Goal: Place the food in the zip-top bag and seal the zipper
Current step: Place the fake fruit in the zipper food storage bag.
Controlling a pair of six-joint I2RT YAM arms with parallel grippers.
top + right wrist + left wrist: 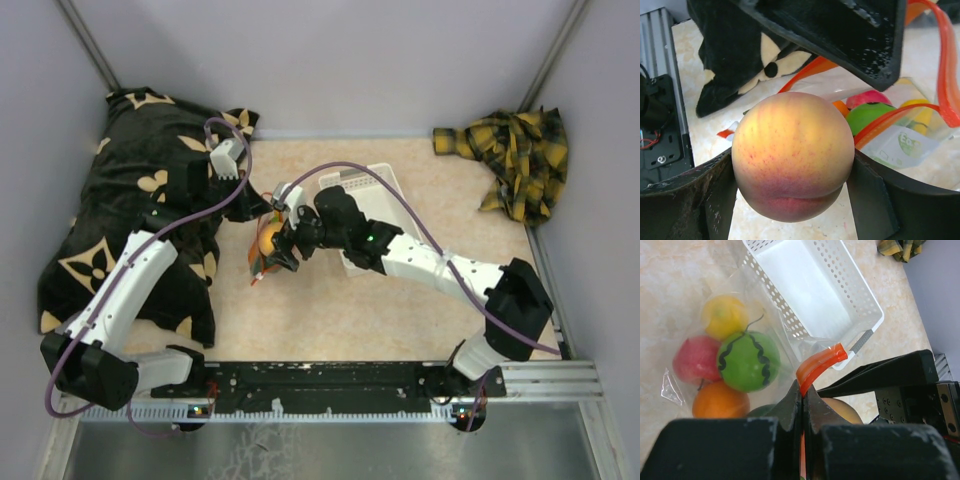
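One peach (pixel 792 150) is held in the widely spread right hand (pixel 792 192), near the zip-top bag (pixel 677 390) hanging from the left hand. The zipper (pixel 820 362) is pinched in the closed left hand (pixel 803 397). Four fruits are counted inside: lemon (pixel 724 315), apple (pixel 696 359), striped green fruit (pixel 747 360), orange (pixel 720 401). A fifth, dark green piece (pixel 762 410) is mostly hidden. Green printing on the bag cannot be read.

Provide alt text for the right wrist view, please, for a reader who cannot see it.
The right gripper holds a pink-orange peach near the open zip-top bag, edged by its curving red-orange zipper. Other toy fruits lie inside it.
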